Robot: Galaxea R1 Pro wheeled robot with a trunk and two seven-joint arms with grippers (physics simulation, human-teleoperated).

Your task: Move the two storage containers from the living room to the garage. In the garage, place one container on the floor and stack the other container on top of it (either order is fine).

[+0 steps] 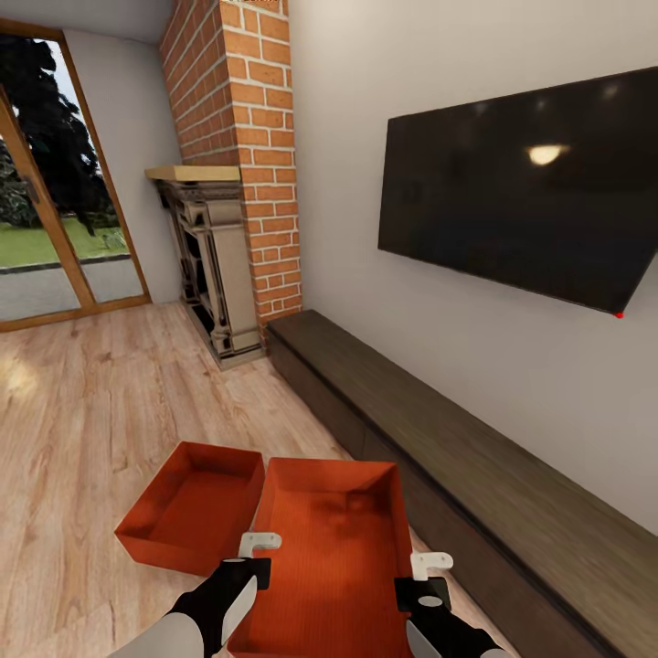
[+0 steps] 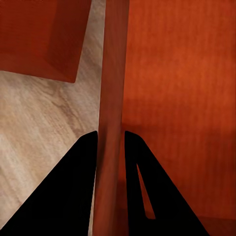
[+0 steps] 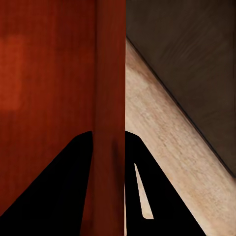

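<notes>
Two orange-red storage containers are in the living room, one of them on the light wood floor (image 1: pixel 91 411). The nearer container (image 1: pixel 334 539) lies between my arms, and the second container (image 1: pixel 196 507) stands just left of it, almost touching. My left gripper (image 1: pixel 256 557) is shut on the nearer container's left wall (image 2: pixel 112 73), one finger on each side. On the opposite side, my right gripper (image 1: pixel 425 580) is shut on the right wall (image 3: pixel 109 73). The second container's corner (image 2: pixel 44 34) appears in the left wrist view. The held container is off the floor.
A long low dark cabinet (image 1: pixel 475 466) runs along the wall close on the right, under a black TV (image 1: pixel 530 183). The brick chimney (image 1: pixel 247 137) and fireplace (image 1: pixel 215 265) stand ahead. Glass doors (image 1: pixel 46 201) are at far left, with open floor before them.
</notes>
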